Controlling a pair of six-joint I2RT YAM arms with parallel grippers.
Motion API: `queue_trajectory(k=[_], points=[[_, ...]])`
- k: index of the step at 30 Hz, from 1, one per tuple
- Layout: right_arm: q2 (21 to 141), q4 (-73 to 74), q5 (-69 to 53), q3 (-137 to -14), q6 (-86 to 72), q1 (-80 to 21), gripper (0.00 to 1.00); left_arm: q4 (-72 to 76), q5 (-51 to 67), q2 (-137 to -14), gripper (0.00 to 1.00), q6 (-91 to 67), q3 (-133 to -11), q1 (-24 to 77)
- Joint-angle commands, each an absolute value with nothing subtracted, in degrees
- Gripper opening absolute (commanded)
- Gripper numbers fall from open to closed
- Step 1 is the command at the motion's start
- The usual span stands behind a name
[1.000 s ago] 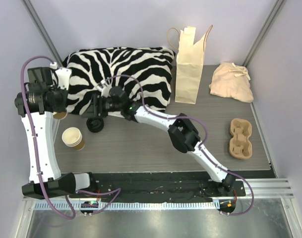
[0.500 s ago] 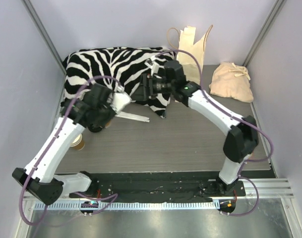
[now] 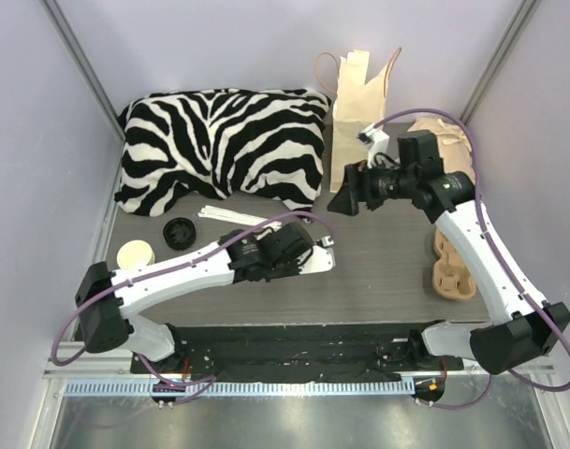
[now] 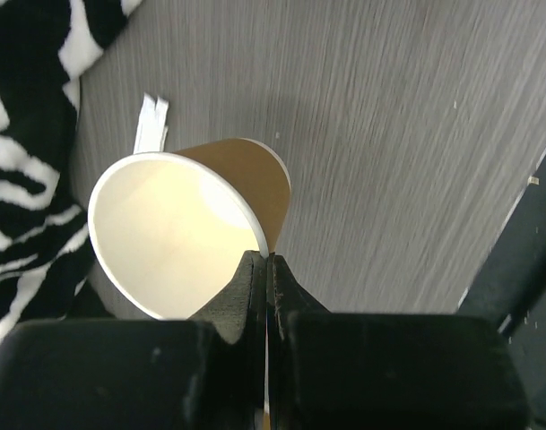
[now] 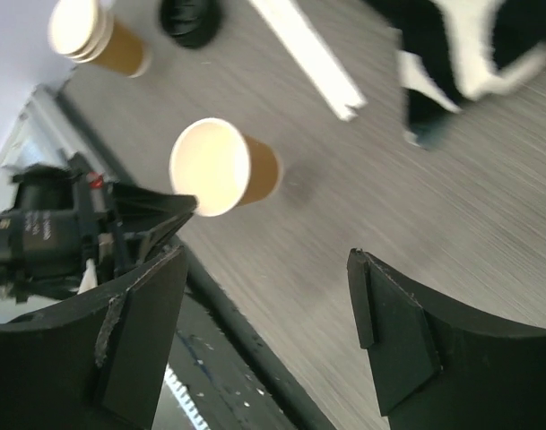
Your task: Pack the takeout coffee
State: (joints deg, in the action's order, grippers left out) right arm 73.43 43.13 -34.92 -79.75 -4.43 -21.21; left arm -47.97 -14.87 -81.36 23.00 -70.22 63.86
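Brown paper cup (image 4: 178, 233), empty, is held tilted near mid worktop (image 4: 416, 134). Its rim is pinched between the closed fingers of the left end effector (image 4: 265, 264). Its base is clear of the surface. The right end effector (image 5: 265, 278) is spread wide w/ nothing held, aimed at the cup.

Risk: a rim-only pinch is weak, so the cup could be creased or dropped if swung fast. A mistimed handover could knock it loose. The paper bag (image 3: 358, 122) & carrier tray (image 3: 453, 262) are well apart, at right.

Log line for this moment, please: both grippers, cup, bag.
left gripper: shut on takeout cup rim | takeout cup: tilted, empty | right gripper: open, empty | paper bag: upright, cup not inside
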Motion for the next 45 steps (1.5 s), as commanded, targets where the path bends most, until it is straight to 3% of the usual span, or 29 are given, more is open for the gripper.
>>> queue_trajectory(k=[1, 6, 16, 19, 20, 22, 23, 25, 26, 29, 38, 45], points=[[69.4, 48.5, -32.3, -80.4, -0.4, -15.5, 0.82, -37.3, -16.9, -85.2, 0.00, 22.2, -69.4, 66.9], [68.6, 50.3, -33.2, -79.7, -1.0, -10.3, 0.83, -34.0, -15.8, -87.4, 0.00, 20.3, -67.0, 68.9], [69.3, 50.3, -35.1, -79.0, -1.1, -9.5, 0.83, -31.9, -14.2, -89.1, 0.02, 17.4, -64.3, 69.2], [69.9, 50.3, -35.3, -79.8, -0.5, -9.6, 0.83, -32.3, -13.5, -88.3, 0.20, 16.9, -63.6, 69.2], [70.1, 50.6, -35.4, -80.1, -0.3, -9.6, 0.83, -32.7, -13.3, -88.0, 0.34, 16.9, -63.5, 69.2], [70.6, 51.0, -35.7, -80.9, -0.3, -9.5, 0.84, -34.3, -11.7, -86.8, 0.45, 17.0, -63.8, 69.2], [71.1, 51.3, -35.8, -81.1, 1.0, -9.6, 0.84, -36.1, -11.2, -86.4, 0.55, 17.0, -64.6, 69.2], [71.7, 51.8, -36.4, -82.3, 1.9, -9.6, 0.84, -38.0, -10.3, -84.7, 0.64, 16.4, -65.5, 68.7], [72.1, 52.2, -36.6, -82.6, 2.3, -9.6, 0.84, -39.3, -8.3, -84.1, 0.80, 16.1, -67.1, 68.3], [72.9, 52.8, -37.0, -84.1, 3.2, -9.6, 0.86, -46.8, -0.5, -81.7, 0.99, 14.6, -72.1, 63.5], [74.2, 53.0, -39.7, -86.2, 5.0, -9.7, 0.91, -59.5, 13.3, -78.5, 1.00, 4.7, -86.4, 38.2], [77.1, 51.2, -44.6, -85.3, 5.4, -10.0, 0.93, -65.2, 21.8, -75.2, 1.00, 2.9, -88.0, 8.8]])
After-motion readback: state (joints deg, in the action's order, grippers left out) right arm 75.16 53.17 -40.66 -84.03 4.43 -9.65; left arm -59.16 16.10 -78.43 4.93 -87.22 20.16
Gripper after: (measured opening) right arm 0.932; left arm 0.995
